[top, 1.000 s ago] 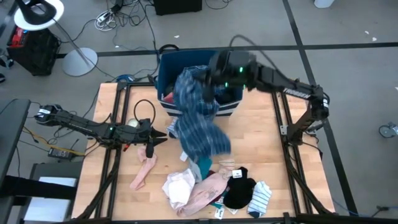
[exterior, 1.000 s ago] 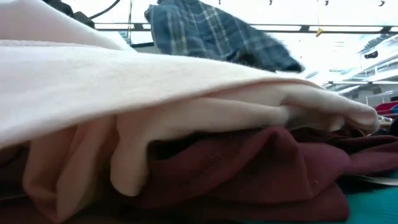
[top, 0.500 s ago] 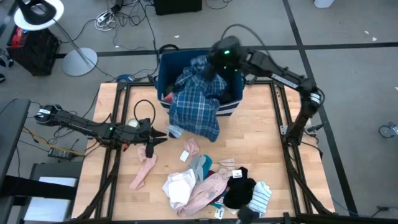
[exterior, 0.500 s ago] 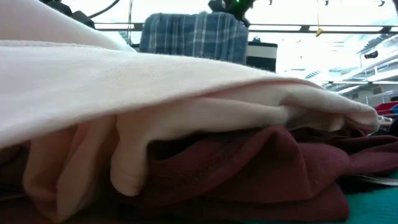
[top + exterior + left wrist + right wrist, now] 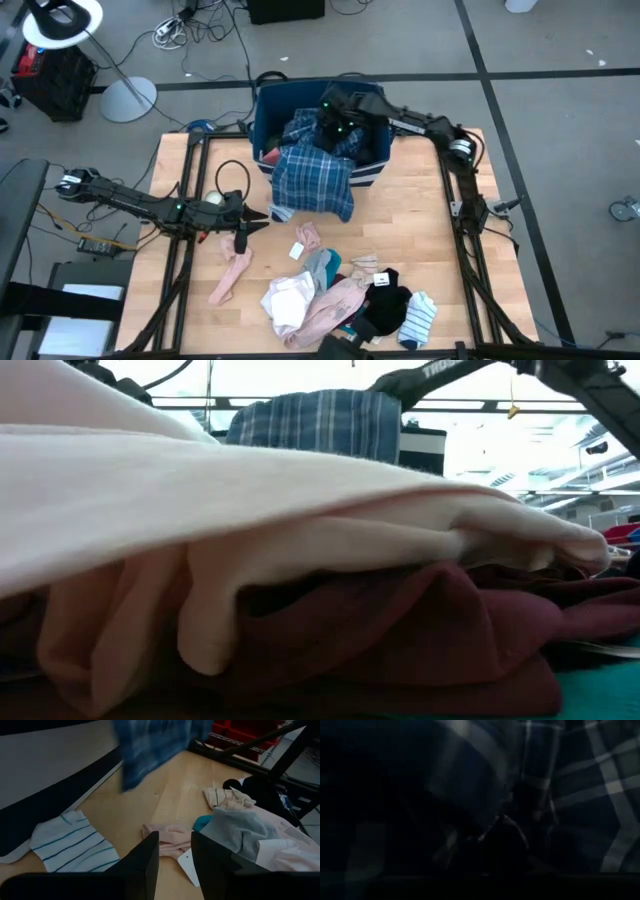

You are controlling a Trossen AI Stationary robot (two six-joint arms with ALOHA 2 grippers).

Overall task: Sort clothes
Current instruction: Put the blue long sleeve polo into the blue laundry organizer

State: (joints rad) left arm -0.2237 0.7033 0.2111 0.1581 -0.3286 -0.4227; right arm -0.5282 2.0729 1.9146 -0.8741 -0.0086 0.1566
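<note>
My right gripper point(image 5: 335, 112) reaches down into the dark blue bin point(image 5: 372, 170) at the table's far edge, shut on the blue plaid garment point(image 5: 315, 180). The garment's upper part lies in the bin. Its lower part hangs over the bin's near rim, clear of the table. The other clothes lie loose near the table's front edge: pink point(image 5: 232, 278), white point(image 5: 288, 300), black point(image 5: 385, 305), and a striped sock point(image 5: 420, 318). At the table's left, my left gripper point(image 5: 243, 226) stands open with nothing between its fingers. My right gripper holds the blue plaid garment by its upper end point(image 5: 322, 130) inside the bin, coming from above and slanting down. In the right wrist view, dark plaid cloth point(image 5: 580, 780) fills the picture and hides the fingers. One layer or several, I cannot tell.
A striped sock point(image 5: 75, 847) lies just in front of my left gripper, with a small pink piece point(image 5: 167, 837) and a grey one point(image 5: 240, 827) beyond it. In the low view, pink point(image 5: 250, 510) and maroon point(image 5: 400, 630) cloth block most of the picture. Bare wood lies between bin and heap.
My right gripper has sunk from high over the table's far half into the bin and has tipped downward, staying shut on the plaid garment. The garment's lower end has been drawn away from above the middle of the table and now drapes over the bin's near rim.
</note>
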